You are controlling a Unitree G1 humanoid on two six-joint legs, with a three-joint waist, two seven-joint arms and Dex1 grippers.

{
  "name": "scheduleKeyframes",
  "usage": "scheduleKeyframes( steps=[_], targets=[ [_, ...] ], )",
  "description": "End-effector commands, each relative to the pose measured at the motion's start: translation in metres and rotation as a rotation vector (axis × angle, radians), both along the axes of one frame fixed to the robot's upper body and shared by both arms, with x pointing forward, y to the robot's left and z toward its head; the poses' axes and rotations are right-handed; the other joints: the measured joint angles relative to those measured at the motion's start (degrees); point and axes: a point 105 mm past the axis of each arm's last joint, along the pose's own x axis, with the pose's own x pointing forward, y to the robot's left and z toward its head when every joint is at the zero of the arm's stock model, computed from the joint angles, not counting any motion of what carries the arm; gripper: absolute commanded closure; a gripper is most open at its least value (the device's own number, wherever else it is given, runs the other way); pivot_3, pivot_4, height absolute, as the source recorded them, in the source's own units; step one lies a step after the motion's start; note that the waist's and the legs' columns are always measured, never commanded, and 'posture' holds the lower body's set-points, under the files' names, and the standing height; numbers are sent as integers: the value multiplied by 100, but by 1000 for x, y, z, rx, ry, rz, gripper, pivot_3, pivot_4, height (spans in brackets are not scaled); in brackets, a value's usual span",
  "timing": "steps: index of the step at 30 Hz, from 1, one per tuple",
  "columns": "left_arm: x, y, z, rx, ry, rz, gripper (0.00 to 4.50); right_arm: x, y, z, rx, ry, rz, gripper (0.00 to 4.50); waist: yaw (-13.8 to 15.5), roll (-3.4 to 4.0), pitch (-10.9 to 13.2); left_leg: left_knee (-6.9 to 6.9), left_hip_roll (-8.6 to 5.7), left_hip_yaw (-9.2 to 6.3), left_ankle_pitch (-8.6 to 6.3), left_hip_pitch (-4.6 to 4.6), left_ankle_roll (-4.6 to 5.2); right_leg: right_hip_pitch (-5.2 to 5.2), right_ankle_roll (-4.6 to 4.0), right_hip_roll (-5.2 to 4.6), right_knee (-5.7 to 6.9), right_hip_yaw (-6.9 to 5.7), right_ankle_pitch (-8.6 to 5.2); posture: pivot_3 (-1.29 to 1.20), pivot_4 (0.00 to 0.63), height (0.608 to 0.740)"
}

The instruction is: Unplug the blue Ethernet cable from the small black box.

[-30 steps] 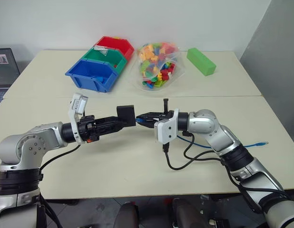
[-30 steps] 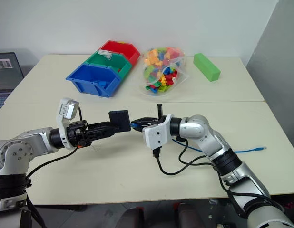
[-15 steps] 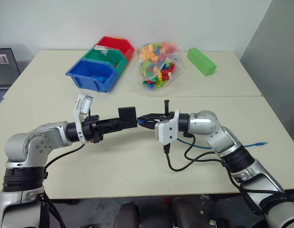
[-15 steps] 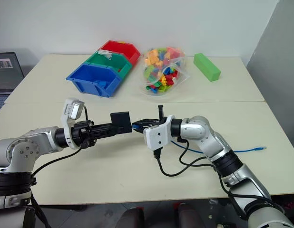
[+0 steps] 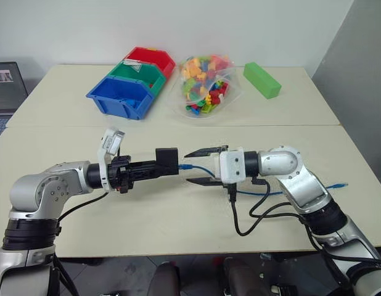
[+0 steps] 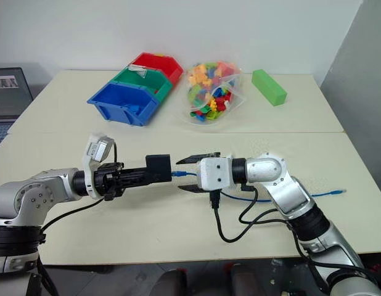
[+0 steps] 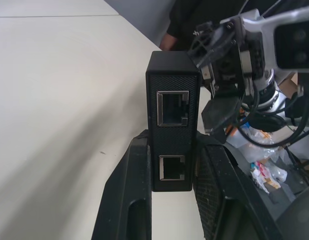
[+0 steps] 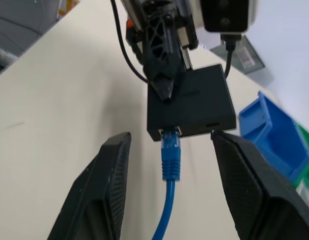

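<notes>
Three bins (image 5: pixel 130 83); one brick bag (image 5: pixel 204 86); one green block (image 5: pixel 261 80).

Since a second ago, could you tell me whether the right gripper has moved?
Yes. The right gripper has drawn back rightward from the small black box and opened; measured against the table seam, it sits further right.

On the pale surface (image 5: pixel 178 216), blue, green and red bins (image 5: pixel 130 83) stand in a row beside a clear bag of coloured bricks (image 5: pixel 204 86); a green block (image 5: pixel 261 80) lies near; a laptop (image 5: pixel 5 86) at the edge.
</notes>
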Motion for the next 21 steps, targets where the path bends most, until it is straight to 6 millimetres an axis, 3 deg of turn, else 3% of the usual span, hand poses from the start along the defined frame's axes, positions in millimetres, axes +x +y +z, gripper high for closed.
scheduleKeyframes(
  steps=[1, 8, 21],
  targets=[
    [-6, -4, 11, 3, -58, -60, 3730, 3, -12, 12, 143, 307, -73, 1826, 1, 0, 0, 0, 0, 0, 0, 0, 0, 0, 0, 0, 0, 0, 0, 0, 150, 740],
    [-9, -11, 18, -44, -67, -103, 3730, 0, -10, -4, 270, 766, -107, 1826, -13, 0, 0, -2, 0, 2, -1, -1, 1, -2, 0, 1, -3, 3, -1, 0, 150, 740],
    [-8, -11, 20, -48, -71, -103, 3730, -5, 6, -4, 336, 938, -71, 1826, -44, 0, 0, -4, -1, 2, -1, -2, 2, -3, 27, 2, -6, 2, -16, 0, 150, 740]
  ],
)
